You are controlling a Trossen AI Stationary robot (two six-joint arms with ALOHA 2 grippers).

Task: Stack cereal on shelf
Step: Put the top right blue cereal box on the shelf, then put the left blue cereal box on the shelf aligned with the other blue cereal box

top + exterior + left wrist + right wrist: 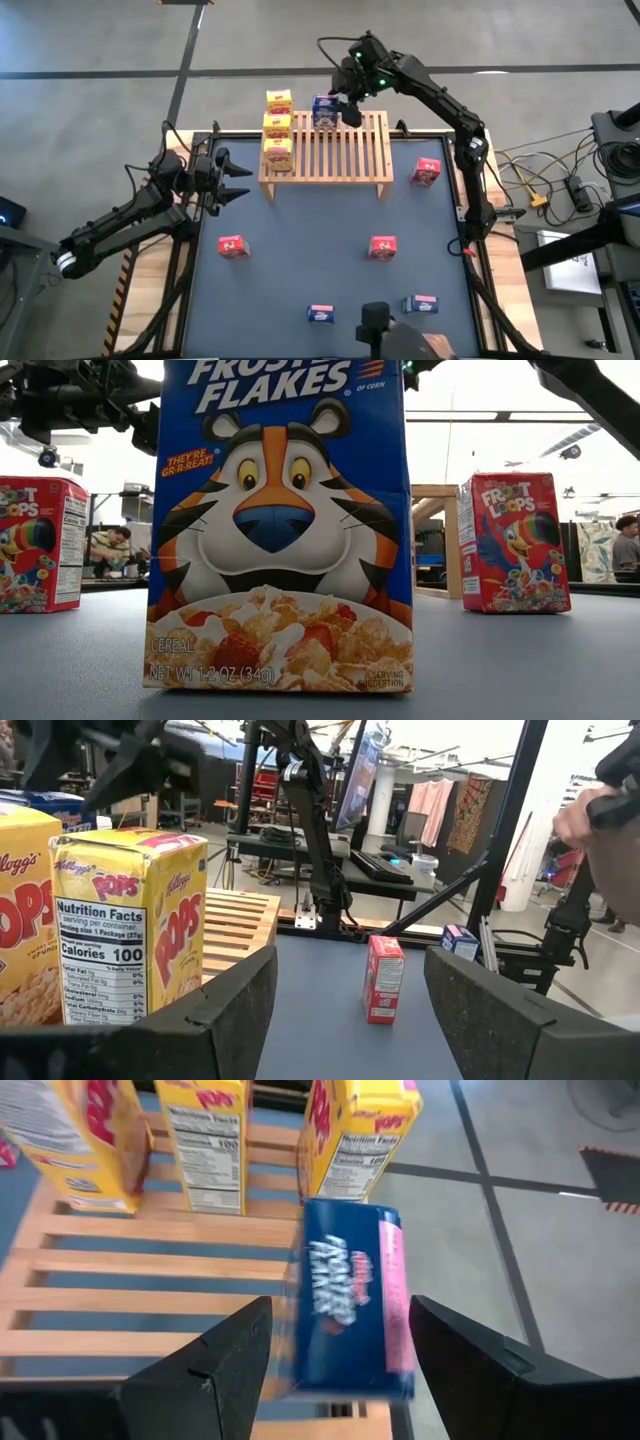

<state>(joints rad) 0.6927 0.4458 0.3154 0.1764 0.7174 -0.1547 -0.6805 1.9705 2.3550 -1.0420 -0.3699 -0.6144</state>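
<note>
The right gripper [340, 108] is hovering at the shelf's [340, 150] twelve o'clock edge, its fingers standing apart around a blue box [350, 1295] landing beside the three yellow boxes [278, 128]. The left gripper [240, 182] is waiting spread at nine o'clock. By my reckoning, five boxes are remaining on the table [300, 270]: three red [382, 247], two blue [420, 304].

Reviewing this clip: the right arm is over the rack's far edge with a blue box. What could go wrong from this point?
1. The blue box sits between the right gripper fingers at the rack far edge; released here, it may tip off the back.
2. It stands close to the far yellow box; a sideways nudge could topple that row.
3. The left gripper, open, waits beside the rack's left end near the yellow boxes; a careless move could bump them.
</note>
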